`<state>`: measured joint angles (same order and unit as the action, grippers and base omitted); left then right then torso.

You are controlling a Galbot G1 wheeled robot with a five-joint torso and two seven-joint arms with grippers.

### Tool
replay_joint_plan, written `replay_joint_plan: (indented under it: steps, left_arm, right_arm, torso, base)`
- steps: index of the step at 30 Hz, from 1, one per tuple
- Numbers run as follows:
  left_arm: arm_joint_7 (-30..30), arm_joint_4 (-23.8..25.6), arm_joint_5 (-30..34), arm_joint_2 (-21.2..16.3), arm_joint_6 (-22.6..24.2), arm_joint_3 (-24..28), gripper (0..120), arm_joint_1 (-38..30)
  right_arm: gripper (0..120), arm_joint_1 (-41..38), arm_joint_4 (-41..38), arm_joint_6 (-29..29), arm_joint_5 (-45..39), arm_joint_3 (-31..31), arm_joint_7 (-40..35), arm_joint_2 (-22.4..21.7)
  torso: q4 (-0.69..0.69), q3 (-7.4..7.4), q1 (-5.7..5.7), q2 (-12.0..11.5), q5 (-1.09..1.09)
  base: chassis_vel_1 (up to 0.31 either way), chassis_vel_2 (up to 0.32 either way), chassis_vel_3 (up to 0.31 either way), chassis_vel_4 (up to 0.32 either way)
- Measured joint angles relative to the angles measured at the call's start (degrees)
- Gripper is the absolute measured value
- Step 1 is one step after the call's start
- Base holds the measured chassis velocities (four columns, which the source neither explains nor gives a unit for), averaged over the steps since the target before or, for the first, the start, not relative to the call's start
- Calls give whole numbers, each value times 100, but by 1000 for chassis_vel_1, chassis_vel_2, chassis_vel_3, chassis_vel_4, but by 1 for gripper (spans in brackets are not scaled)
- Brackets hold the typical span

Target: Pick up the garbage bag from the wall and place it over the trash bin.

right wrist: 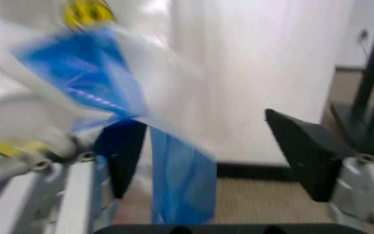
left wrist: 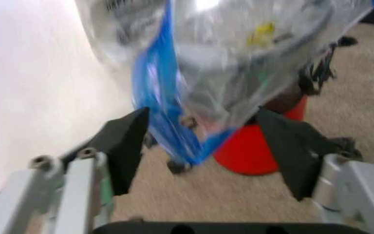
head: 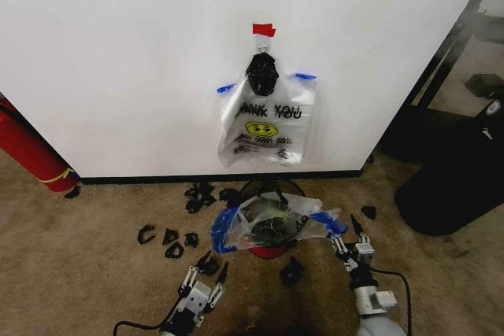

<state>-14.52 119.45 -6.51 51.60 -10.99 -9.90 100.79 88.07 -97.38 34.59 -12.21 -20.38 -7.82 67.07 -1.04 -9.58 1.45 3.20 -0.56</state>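
Looking down from the head view, a garbage bag (head: 274,222) drapes over the trash bin (head: 270,251) below the wall (head: 118,60). Left wrist view: left gripper (left wrist: 203,146) spread wide around its blue handle (left wrist: 167,122). Right wrist view: right gripper (right wrist: 219,146) wide, handle between fingers.

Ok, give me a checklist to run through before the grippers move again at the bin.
1. Left gripper open: ok.
2. Right gripper open: ok.
3. Bag on the bin draped over the trash bin: ok.
4. Rim covered all the way round: cannot tell.
5. Blue handles free of the fingers: cannot tell; each hangs close to a gripper.
6. Second bag hanging on the wall: ok.
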Motion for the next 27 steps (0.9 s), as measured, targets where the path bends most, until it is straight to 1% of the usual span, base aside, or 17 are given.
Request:
replay_joint_plan:
  steps: [2,4,5,6,7,8,11,13,15,16,18,20,21,22,23,26,27]
  left_arm:
    - [55,121,33,-90,-138,-101,80,7]
    - [266,402,313,-213,-367,-206,90,-60]
    - [346,477,430,-242,-421,-215,93,-125]
    - [536,630,735,-305,-478,-221,96,-345]
    - [670,696,956,-348,-482,-221,98,-522]
    - [670,696,956,-348,-482,-221,98,-522]
    - [1076,753,1764,-543,-324,-271,100,-1364]
    - [1330,530,2373,-719,-190,-260,100,-1989]
    - [1647,99,2886,-871,-119,-84,100,-2737]
    - [1647,99,2886,-871,-119,-84,100,-2737]
    - [1901,-318,3206,-926,-73,111,100,-3491]
    - [2036,-591,3470,-924,91,293,100,-4020]
    - [2119,-732,3604,-916,231,475,100,-4309]
    - [2167,-902,3682,-898,351,718,100,-4615]
    - [2167,-902,3682,-898,351,718,100,-4615]
    - [2172,-1512,3826,-724,562,1427,100,-5487]
    - [2208,-1619,3884,-678,658,1540,100,-5650]
  right_arm:
    - [81,162,-204,269,21,-34,376,-66]
    - [91,323,-458,952,-192,-222,1741,-123]
    - [94,338,-530,1072,-256,-278,2047,-127]
    - [98,348,-691,1206,-359,-364,2487,-134]
    - [99,346,-812,1244,-427,-414,2668,-139]
    - [99,346,-812,1244,-427,-414,2668,-139]
    - [100,106,-1218,1115,-750,-472,2874,-143]
    - [100,-89,-1429,957,-882,-465,2858,-124]
    - [100,-156,-1631,901,-961,-489,2882,-60]
    - [100,-156,-1631,901,-961,-489,2882,-60]
    - [100,-220,-1727,912,-977,-494,3073,19]
    - [100,-327,-1682,1000,-976,-471,3407,87]
    - [100,-356,-1601,1079,-979,-487,3654,120]
    - [100,-357,-1516,1161,-985,-534,3931,147]
    - [100,-357,-1516,1161,-985,-534,3931,147]
    - [100,-264,-1360,1250,-1249,-875,5194,214]
    - [100,-222,-1341,1251,-1281,-956,5410,242]
  torso:
    - [1,0,0,0,0]
    - [1,0,0,0,1]
    - [2,0,0,0,2]
    - [1,0,0,0,0]
    - [1,0,0,0,0]
    - [1,0,0,0,0]
    - [-3,0,0,0,-2]
    - [7,0,0,0,3]
    - [2,-1,0,-1,-4]
    - [2,-1,0,-1,-4]
    - [-3,-1,1,0,-1]
    - [-2,-1,1,0,1]
    - [4,-1,1,0,2]
    - [4,-2,1,-1,3]
    - [4,-2,1,-1,3]
    - [-2,-2,1,-1,0]
    - [-2,-2,1,-1,-1]
  base:
    - [0,0,0,0]
    - [0,0,0,0]
    - [0,0,0,0]
    - [0,0,0,0]
    - [0,0,0,0]
    - [0,0,0,0]
    - [0,0,0,0]
    - [0,0,0,0]
    - [0,0,0,0]
    - [0,0,0,0]
    - [0,0,0,0]
    - [0,0,0,0]
    - [0,0,0,0]
    - [0,0,0,0]
    - [0,0,0,0]
    - [0,0,0,0]
    - [0,0,0,0]
